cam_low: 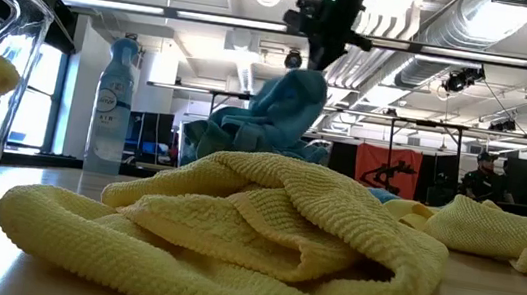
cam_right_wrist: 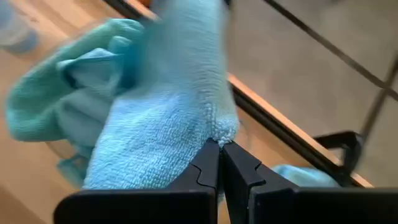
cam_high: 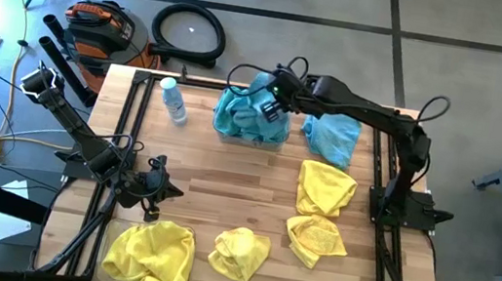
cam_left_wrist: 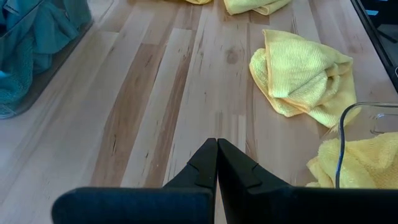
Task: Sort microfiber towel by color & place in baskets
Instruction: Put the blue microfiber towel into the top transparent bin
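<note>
My right gripper (cam_high: 277, 102) hangs over the far basket (cam_high: 220, 132), shut on a teal-blue microfiber towel (cam_low: 295, 96). That clear basket holds a heap of teal towels (cam_high: 246, 120). One more teal towel (cam_high: 335, 138) lies on the table to its right. Three yellow towels (cam_high: 326, 187) (cam_high: 315, 239) (cam_high: 240, 252) lie loose on the wood. A second clear basket (cam_left_wrist: 348, 115) at the near left holds yellow towels (cam_high: 152, 253). My left gripper (cam_left_wrist: 217, 144) waits shut above bare wood next to it. My right gripper pinches the teal towel by a bunched edge (cam_right_wrist: 219, 132) between its two fingertips. The fingers slant down at it from the table's right side. The towel hangs below the fingers over the teal heap; whether its lower end rests on the heap I cannot tell.
A small clear water bottle (cam_high: 175, 100) stands upright left of the teal basket. Bare wood (cam_high: 214, 190) lies between the two baskets. The black frame rails (cam_high: 129, 133) run along the table's left and right sides.
</note>
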Robot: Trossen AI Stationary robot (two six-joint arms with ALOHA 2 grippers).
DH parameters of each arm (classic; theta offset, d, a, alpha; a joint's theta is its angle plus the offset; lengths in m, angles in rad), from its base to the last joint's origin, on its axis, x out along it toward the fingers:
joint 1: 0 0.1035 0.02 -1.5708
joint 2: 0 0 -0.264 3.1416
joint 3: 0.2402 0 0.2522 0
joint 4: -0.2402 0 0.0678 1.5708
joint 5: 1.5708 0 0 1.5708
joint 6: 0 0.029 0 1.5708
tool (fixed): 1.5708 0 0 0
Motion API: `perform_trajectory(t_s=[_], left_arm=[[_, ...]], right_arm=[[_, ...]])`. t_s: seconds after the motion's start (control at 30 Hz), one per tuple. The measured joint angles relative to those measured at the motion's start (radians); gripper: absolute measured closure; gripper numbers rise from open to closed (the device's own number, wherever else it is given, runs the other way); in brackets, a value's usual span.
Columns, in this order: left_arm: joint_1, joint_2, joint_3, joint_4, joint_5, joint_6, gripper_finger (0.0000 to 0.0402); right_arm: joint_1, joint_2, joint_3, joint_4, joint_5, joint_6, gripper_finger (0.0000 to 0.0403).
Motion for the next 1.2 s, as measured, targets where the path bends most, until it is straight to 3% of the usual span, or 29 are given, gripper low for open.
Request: perform_trajectory(t_s=[0.23, 0.5, 0.8, 1.0, 1.2], left_arm=[[0.017, 0.0, 0.0, 0.005, -0.001, 0.01, 0.0401], [0.029, 0.0, 0.0, 0.002, 0.004, 0.01, 0.0401], [0.03, 0.0, 0.0, 0.0, 0.008, 0.01, 0.0401], [0.03, 0.0, 0.0, 0.0, 0.009, 0.01, 0.0401], [0.03, 0.0, 0.0, -0.002, 0.01, 0.008, 0.0401]], right_arm=[[-0.006, 0.085, 0.0, 0.228, -0.163, -0.069, 0.0402], [-0.033, 0.296, 0.0, 0.312, -0.257, -0.065, 0.0402], [-0.04, 0.481, 0.009, 0.332, -0.255, -0.037, 0.0401], [-0.016, 0.476, 0.047, 0.309, -0.226, -0.038, 0.0358], [-0.011, 0.484, 0.204, 0.137, -0.26, 0.014, 0.0303]])
